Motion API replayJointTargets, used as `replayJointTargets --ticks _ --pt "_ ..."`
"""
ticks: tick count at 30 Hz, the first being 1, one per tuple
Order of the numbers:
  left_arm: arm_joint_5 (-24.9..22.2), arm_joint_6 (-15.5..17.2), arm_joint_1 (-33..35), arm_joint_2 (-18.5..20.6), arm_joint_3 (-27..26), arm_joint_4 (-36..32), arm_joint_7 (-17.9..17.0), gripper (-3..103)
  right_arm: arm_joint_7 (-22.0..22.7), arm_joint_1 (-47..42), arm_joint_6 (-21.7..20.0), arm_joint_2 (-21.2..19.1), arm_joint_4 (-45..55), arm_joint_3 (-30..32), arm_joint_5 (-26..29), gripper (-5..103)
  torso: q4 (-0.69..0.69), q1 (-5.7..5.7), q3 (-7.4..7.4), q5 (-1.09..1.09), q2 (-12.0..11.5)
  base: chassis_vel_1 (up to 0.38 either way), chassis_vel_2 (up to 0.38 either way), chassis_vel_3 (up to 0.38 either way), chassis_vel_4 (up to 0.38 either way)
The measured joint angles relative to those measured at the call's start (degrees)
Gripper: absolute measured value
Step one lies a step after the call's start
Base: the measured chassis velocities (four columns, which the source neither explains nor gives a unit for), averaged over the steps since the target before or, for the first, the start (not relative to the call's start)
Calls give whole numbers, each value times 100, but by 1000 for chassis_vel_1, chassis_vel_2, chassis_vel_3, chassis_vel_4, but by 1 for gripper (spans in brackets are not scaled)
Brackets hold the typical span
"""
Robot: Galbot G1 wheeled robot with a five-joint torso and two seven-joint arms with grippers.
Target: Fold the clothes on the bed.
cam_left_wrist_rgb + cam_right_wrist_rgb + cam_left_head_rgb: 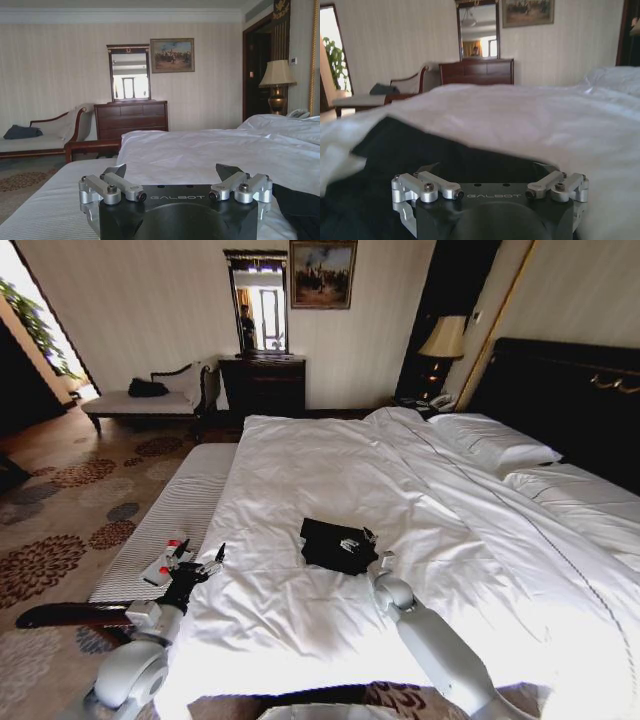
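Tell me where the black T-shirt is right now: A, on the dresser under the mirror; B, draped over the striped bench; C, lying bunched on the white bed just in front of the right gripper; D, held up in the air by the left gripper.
C: the black T-shirt lies in a compact heap on the bed, with the right gripper at its near edge, while the left gripper is open off to the side over the bed's edge.

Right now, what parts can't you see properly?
- Black soft T-shirt: lettering is folded out of sight in the head view.
- Right pincer: fingertips are lost against the dark cloth in the right wrist view.
- Large white-sheeted bed: cut off by the head view's edge.
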Motion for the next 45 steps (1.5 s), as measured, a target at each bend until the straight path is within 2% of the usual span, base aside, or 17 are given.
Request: replayJointTargets --ticks 5,13,20,24,30,35,43,45 --pt "3 -2 67 -20 -59 -13 1 100 -51 -78 88 74 -161 -76 -166 100 -1 0 0 1 0 0 0 0 0" --pt "60 -6 65 -63 42 -12 2 100 75 337 -104 16 249 -265 193 100 1 0 0 -1 0 0 0 0 0" --pt "94 -13 185 -91 71 -106 2 100 -105 851 -6 263 -576 -959 95 100 2 0 0 1 -1 0 0 0 0" --pt "104 -18 205 -94 75 -161 2 100 -158 952 33 301 -756 -1074 55 100 -2 0 0 0 0 0 0 0 0" --pt "125 -20 328 -165 89 -274 0 100 -15 1485 -105 364 -566 -1012 514 100 2 0 0 -1 0 0 0 0 0" --pt "197 -40 407 -227 127 -323 1 100 -19 1838 -185 482 -1036 -1164 658 100 2 0 0 0 0 0 0 0 0" --pt "295 -69 345 -193 263 -345 1 100 -14 1726 -297 475 -1374 -1280 1023 100 0 0 0 1 0 0 0 0 0" --pt "312 -69 323 -173 288 -345 -23 100 -17 1650 -282 421 -1382 -1293 905 100 -1 0 0 0 0 0 0 0 0"
